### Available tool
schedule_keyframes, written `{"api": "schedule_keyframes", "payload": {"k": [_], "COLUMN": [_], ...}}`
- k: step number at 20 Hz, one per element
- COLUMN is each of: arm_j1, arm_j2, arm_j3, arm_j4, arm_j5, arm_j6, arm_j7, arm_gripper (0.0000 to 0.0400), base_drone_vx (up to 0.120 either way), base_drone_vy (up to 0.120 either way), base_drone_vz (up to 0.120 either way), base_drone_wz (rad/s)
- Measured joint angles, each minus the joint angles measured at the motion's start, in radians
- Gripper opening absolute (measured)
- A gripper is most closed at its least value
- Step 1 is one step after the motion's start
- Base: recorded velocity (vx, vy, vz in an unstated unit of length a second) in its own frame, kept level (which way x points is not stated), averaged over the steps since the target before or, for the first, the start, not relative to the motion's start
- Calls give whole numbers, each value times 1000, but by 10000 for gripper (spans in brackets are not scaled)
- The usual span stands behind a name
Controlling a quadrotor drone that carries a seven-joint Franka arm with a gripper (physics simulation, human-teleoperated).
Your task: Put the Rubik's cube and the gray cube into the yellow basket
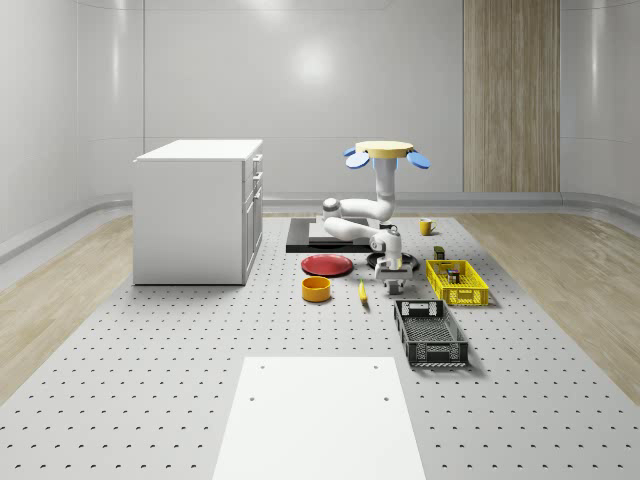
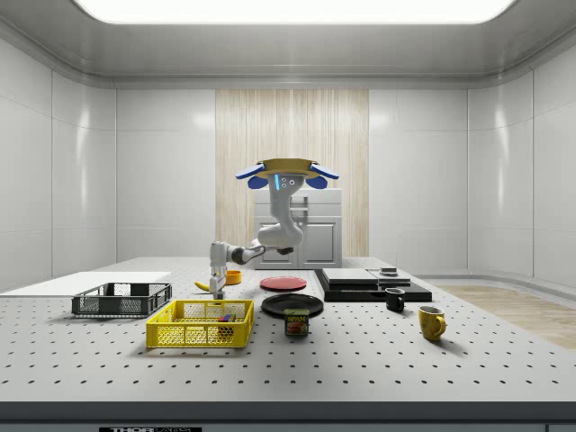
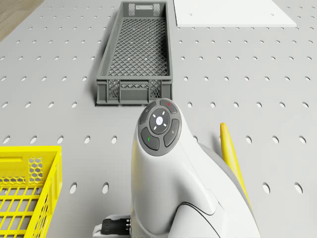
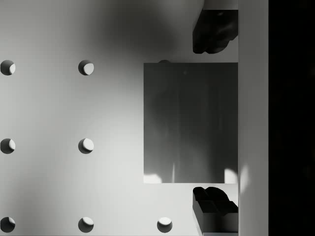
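**A count of what's on the table**

I count two baskets, one yellow basket (image 1: 457,282) and one dark gray basket (image 1: 430,334). Two mugs: a yellow mug (image 2: 431,321) and a black mug (image 2: 394,299). One red plate (image 1: 327,265), one black plate (image 2: 292,304), one orange bowl (image 1: 316,289), one banana (image 1: 362,292), one can (image 2: 296,322), one gray cube (image 4: 191,122).

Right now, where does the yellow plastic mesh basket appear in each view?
Whole-scene view: yellow plastic mesh basket, right of the gripper under the hovering drone.
Side view: basket at the table's front, left of centre.
Drone view: basket beside the white arm.
Wrist view: gray cube instead, between the gripper's fingers.
Shared landmark: dark gray mesh crate beside the basket.
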Motion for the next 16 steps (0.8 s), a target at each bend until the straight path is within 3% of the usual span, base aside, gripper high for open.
{"api": "schedule_keyframes", "payload": {"k": [6, 16], "arm_j1": [0, 1], "arm_j2": [0, -1], "arm_j3": [0, 10], "arm_j4": [3, 0], "arm_j5": [0, 9], "arm_j6": [1, -2], "arm_j7": [-2, -2], "arm_gripper": [290, 253], "base_drone_vx": [0, 0], "base_drone_vy": [0, 0], "base_drone_vz": [0, 0], "base_drone_wz": [0, 0]}}
